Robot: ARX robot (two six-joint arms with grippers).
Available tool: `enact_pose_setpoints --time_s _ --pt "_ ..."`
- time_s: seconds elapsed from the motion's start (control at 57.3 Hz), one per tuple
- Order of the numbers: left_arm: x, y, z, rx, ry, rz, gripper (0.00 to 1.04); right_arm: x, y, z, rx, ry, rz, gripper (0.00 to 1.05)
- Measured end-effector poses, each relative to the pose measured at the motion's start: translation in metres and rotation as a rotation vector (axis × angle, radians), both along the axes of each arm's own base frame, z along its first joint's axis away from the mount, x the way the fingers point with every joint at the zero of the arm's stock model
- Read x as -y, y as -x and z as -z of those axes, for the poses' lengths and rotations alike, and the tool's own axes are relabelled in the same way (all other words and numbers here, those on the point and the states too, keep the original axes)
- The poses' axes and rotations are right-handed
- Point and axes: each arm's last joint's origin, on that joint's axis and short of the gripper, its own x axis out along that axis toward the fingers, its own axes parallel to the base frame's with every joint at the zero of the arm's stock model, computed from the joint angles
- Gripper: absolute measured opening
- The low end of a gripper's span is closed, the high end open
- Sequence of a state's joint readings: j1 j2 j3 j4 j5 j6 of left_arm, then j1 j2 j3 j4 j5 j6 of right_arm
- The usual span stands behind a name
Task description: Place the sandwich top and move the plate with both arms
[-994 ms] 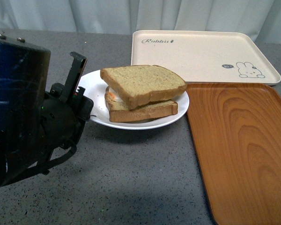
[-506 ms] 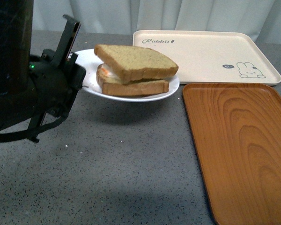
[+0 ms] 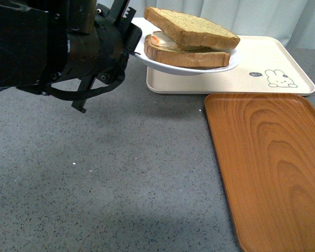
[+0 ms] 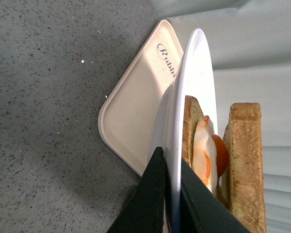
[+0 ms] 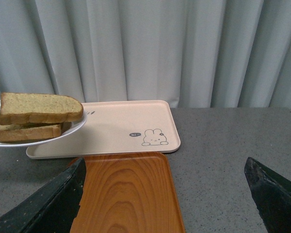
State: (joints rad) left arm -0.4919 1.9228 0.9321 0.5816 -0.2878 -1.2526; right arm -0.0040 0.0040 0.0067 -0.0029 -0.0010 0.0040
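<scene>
The white plate [image 3: 140,41] hangs in the air above the near left corner of the cream rabbit tray [image 3: 262,58]. My left gripper [image 3: 130,21] is shut on its left rim; in the left wrist view the black fingers [image 4: 157,170] pinch the plate's [image 4: 191,87] edge. The sandwich top [image 3: 191,26] lies slightly askew on a lower slice [image 3: 184,56] with egg [image 4: 203,150] between them. My right gripper [image 5: 165,194] stands open and empty over the wooden tray [image 5: 126,194], with the plate [image 5: 80,126] off to one side. The right arm does not show in the front view.
The orange-brown wooden tray [image 3: 268,168] lies at the right, just in front of the cream tray. Grey speckled tabletop [image 3: 121,173] fills the left and front. Pale curtains [image 5: 160,48] hang behind the table.
My left arm has lifted the plate with the sandwich off the table and carried it up and to the right, over the cream tray's corner.
</scene>
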Motion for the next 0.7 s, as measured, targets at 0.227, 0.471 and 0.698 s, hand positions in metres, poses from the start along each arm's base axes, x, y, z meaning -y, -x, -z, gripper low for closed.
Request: enact_pose_setpoints --time_s 0.227,0.471,0.698 --pt "0.017 -0.02 0.011 -0.032 -0.041 0.026 0.04 0.0 0.0 0.0 0.0 0.0 0.0 0.96" --pt "0.031 -0.036 0.013 -0.028 -0.059 0.051 0.04 0.0 0.0 0.0 0.0 0.0 0.0 0.96" --pt "0.048 -0.046 0.024 -0.042 -0.061 0.085 0.04 0.0 0.0 0.0 0.0 0.0 0.0 0.96"
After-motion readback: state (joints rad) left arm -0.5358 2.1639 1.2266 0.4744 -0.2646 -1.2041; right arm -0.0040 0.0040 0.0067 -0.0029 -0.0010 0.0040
